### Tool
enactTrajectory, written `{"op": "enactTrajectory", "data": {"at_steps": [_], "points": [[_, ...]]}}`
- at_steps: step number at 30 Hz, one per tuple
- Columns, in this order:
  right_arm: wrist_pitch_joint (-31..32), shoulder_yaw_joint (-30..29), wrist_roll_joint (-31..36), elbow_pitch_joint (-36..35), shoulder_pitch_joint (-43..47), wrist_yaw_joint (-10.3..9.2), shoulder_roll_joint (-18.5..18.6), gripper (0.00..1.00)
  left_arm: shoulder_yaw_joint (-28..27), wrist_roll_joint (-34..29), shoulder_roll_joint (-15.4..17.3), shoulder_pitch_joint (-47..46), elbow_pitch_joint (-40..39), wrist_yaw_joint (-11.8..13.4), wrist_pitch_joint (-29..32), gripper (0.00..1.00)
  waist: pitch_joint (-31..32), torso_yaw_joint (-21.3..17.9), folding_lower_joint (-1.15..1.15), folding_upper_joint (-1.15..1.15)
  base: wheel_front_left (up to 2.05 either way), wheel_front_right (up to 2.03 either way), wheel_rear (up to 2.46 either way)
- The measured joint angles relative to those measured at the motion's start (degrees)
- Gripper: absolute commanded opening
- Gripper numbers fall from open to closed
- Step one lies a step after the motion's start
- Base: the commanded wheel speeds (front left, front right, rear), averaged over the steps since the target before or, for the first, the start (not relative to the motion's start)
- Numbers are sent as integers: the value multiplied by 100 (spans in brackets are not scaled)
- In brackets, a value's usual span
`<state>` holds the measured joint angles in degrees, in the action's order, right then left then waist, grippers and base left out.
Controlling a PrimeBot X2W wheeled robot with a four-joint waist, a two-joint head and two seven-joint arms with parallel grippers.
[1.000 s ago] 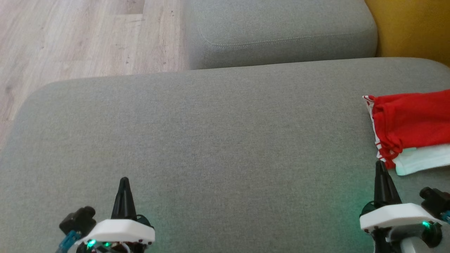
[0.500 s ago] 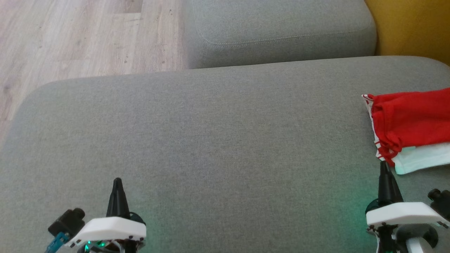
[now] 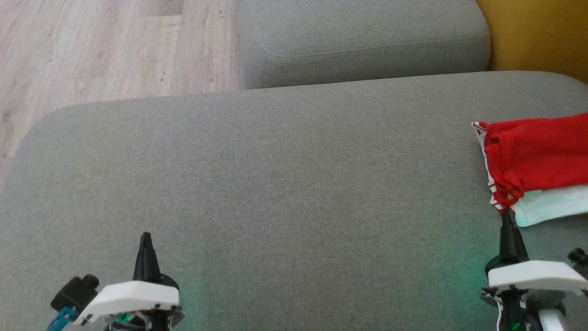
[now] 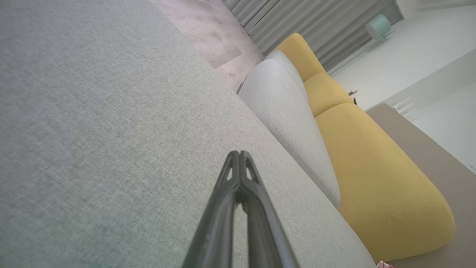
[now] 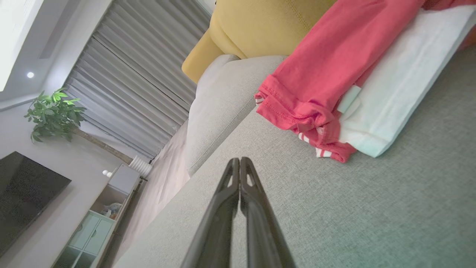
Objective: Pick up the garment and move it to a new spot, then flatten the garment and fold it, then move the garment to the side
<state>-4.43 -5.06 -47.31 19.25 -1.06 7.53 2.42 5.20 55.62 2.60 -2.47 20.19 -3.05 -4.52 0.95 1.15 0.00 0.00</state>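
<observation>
- The left end effector (image 3: 146,236) sits over the near left part of the grey seat cushion (image 3: 294,184). Its two dark fingers are pressed together and empty, pointing toward the cushion's far edge.
- The right end effector (image 3: 507,213) is over the near right part of the same cushion. It is also closed, with nothing between its fingers.
- In the right wrist view its tip (image 5: 240,159) is just short of the garment's near corner, with bare cushion fabric between them.
- The red garment (image 3: 537,147) lies folded toward the cushion's right edge and runs out of the head view.
- It rests partly on a white folded cloth (image 3: 551,207), and a red-and-white striped hem (image 3: 493,188) shows at its left side.
- Past the far edge sits a second grey cushion (image 3: 363,41), with wood floor (image 3: 105,50) to its left and a yellow sofa (image 3: 537,32) to its right.
</observation>
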Motion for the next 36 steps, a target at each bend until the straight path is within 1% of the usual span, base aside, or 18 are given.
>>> {"op": "enactTrajectory", "data": {"at_steps": [6,8,24,26,36], "points": [[92,-33,-402,-27,-69,0,0,0,-109,332,-1,-3,-29,-8,99,0,-10,-11,0,0,0,0,0],[107,-43,-532,-33,-69,0,0,0,-144,436,-1,-3,-38,-51,146,0,-14,-14,0,0,0,0,0],[391,-97,-1603,-103,-70,0,0,0,-355,1314,-2,-12,-157,-113,397,0,-41,-42,0,0,0,0,0],[422,-101,-1731,-109,-71,0,0,0,-370,1418,-2,-20,-169,-157,433,0,-44,-46,0,0,0,0,0],[556,-130,-2395,-153,-78,0,0,0,-532,1960,-3,-62,-212,-208,600,0,-61,-63,0,0,0,0,0]]}}
